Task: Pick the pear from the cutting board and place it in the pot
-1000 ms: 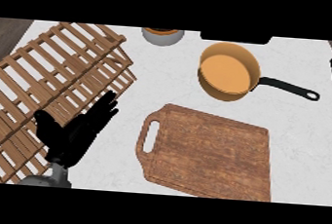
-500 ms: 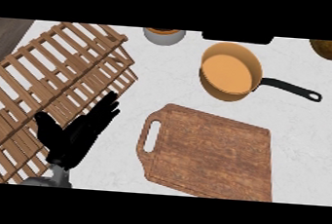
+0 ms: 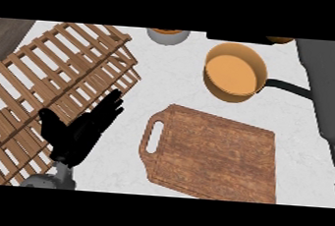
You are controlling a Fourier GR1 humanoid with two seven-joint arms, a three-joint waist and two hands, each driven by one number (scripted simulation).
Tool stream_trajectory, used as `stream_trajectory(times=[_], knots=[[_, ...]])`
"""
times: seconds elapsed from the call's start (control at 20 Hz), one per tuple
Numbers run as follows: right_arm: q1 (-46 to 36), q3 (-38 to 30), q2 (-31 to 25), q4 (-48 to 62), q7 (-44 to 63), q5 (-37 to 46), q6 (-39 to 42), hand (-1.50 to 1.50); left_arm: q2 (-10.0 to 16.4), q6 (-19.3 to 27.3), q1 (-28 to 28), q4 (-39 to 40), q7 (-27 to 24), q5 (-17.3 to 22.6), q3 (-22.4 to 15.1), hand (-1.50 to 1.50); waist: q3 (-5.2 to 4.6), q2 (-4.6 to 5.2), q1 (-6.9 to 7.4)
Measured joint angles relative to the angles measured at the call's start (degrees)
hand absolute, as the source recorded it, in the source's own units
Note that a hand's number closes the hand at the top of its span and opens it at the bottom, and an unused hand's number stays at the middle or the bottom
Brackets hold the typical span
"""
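**Grey forearm across the pot's handle**

Your right forearm [image 3: 328, 101] now fills the right edge, hiding part of the pot [image 3: 234, 70] handle. Right hand out of view. Left hand [image 3: 78, 128] rests unchanged, fingers straight, by the rack [image 3: 49, 77]. You cannot tell where the pear is.

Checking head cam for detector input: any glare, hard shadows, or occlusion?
Head view: light is even, no glare on the pot or cutting board, no hard shadows. The grey right forearm covers the right edge and hides the end of the pot's handle. The left hand rests open at lower left.
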Motion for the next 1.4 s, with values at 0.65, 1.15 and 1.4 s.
stream_trajectory(times=[0.65, 1.15, 1.4], knots=[[-7.7, -7.1, 6.4, 28.3, -12.0, -1.4, -16.8, -1.50, 0.0, -1.3, 0.4, -0.8, -0.2, -0.1, -0.5, 0.00, 0.03, 0.68, 1.55], [-8.0, -19.1, 8.9, 33.9, -24.9, -12.8, -23.9, -1.50, -0.8, -0.9, -0.1, -0.7, -0.2, -1.2, -1.3, 0.00, 0.10, 1.11, 2.21], [-8.1, -21.8, 8.2, 35.8, -31.2, -14.6, -28.7, -1.50, -0.8, -0.8, -0.3, -1.3, 0.6, -0.8, -1.0, 0.00, 0.08, 1.05, 2.25]])
